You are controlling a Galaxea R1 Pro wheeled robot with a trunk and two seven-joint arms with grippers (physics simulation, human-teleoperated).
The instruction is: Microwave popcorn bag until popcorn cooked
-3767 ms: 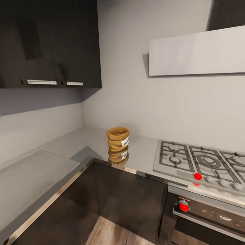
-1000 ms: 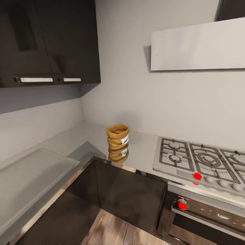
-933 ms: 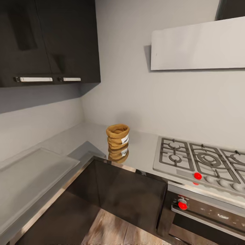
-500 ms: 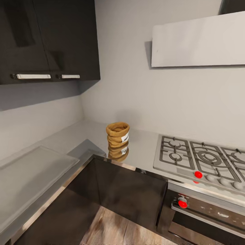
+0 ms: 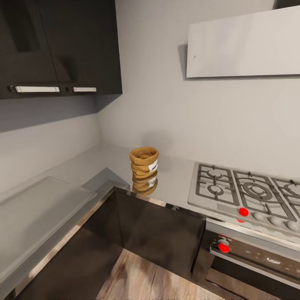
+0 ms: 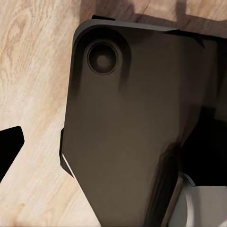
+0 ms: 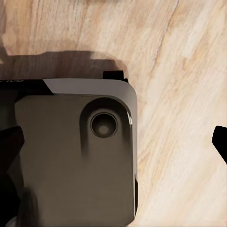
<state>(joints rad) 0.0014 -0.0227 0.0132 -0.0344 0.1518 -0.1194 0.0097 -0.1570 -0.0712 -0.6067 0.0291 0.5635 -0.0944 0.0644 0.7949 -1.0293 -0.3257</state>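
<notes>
I see the bag (image 5: 144, 168), tan, ridged, white-labelled, upright in the countertop (image 5: 175, 183) corner, near the hob (image 5: 246, 196). Dark cabinets (image 5: 158, 235) stand below it. Wrist views show the robot base over wood floor; gripper opening: cannot tell.

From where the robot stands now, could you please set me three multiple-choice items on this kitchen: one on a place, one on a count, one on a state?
1. The popcorn bag stands
A. on the gas hob
B. on the countertop, left of the hob
C. on the floor

2. Red knobs or buttons in the head view:
A. none
B. two
C. five

3. The bag is
A. upright, mouth open
B. lying on its side
C. crushed flat

Answers: 1 B, it rests on the grey slab near the corner. 2 B, one on the hob front, one on the oven panel. 3 A, its rolled rim faces up.
</notes>
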